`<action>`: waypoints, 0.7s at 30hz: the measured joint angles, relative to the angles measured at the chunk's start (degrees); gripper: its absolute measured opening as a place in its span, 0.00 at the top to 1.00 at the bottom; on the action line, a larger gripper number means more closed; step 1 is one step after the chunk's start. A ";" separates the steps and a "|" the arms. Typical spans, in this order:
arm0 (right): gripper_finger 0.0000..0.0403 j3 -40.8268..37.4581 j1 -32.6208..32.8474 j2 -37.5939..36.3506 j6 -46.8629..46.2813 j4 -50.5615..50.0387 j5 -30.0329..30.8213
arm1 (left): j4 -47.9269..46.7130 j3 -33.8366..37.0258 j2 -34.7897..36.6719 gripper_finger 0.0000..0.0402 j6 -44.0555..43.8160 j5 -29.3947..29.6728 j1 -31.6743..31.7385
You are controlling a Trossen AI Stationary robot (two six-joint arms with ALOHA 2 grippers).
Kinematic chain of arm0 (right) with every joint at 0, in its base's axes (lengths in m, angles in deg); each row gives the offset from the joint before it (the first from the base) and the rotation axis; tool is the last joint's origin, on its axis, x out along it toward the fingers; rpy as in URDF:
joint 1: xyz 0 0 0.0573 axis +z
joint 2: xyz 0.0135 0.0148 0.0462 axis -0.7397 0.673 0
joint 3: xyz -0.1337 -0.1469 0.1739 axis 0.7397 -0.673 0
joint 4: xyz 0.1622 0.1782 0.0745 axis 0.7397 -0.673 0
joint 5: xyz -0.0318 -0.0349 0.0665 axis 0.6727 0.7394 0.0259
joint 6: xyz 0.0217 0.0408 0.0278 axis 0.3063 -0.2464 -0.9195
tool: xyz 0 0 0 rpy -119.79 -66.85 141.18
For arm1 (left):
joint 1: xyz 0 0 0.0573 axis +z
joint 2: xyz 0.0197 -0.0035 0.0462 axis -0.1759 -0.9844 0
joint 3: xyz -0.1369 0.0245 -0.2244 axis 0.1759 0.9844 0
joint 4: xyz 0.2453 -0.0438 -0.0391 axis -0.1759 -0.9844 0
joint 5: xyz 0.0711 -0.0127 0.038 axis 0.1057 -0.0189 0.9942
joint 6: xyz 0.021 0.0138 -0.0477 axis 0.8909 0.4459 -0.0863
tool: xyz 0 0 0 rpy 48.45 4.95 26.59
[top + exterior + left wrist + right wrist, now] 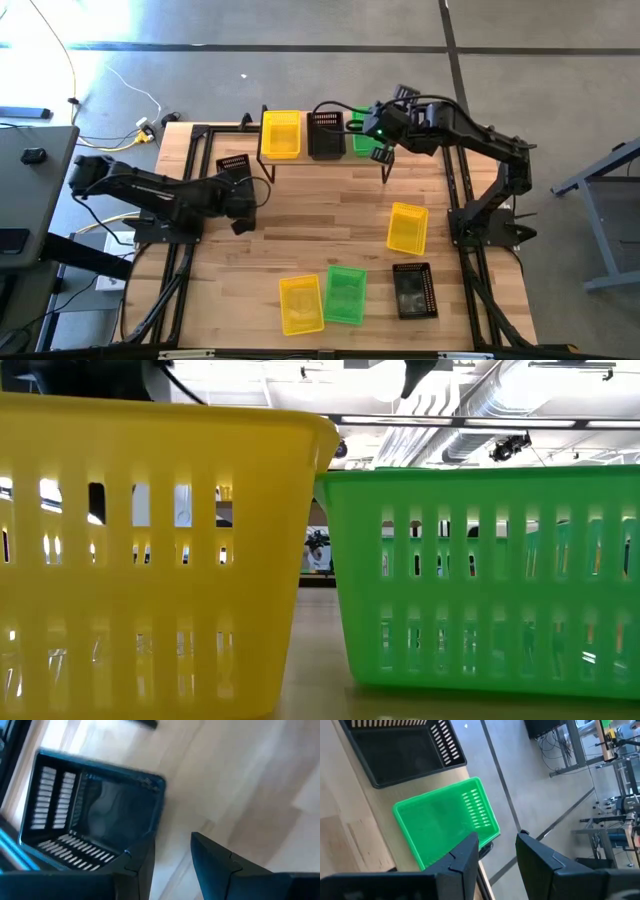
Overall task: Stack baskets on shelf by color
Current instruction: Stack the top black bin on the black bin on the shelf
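The shelf point(304, 152) stands at the table's far edge and carries a yellow basket point(280, 133), a black basket point(326, 135) and a green basket point(360, 140), side by side. My right gripper point(380, 150) hovers open over the green basket's right end; in its wrist view the open fingers point(497, 855) stand by that green basket's point(445, 820) corner, next to the black one point(400, 750). My left gripper point(243, 207) is open just near of a black basket point(233, 165) that rests on the table. In the left wrist view this basket point(95, 820) lies beside my fingers point(172, 857).
Farther forward on the table lie a yellow basket point(407, 228), another yellow point(301, 304), a green point(346, 293) and a black point(414, 290). The low view is filled by the yellow point(150, 560) and green point(490, 580) baskets. Bare wood lies mid-table.
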 joint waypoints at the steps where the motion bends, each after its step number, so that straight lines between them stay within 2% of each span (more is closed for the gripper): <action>1: 0.71 0.00 -0.17 0.00 0.00 -0.02 0.00 | -0.05 0.00 -0.86 0.71 0.00 -0.02 0.75; 12: 0.71 0.00 -2.50 0.00 -0.09 -0.07 -5.97 | -0.03 0.00 -8.21 0.71 -0.44 0.66 6.18; 21: 0.71 0.00 -3.05 0.00 -0.09 -0.10 -5.64 | 0.21 0.00 -13.89 0.72 -0.44 0.44 8.36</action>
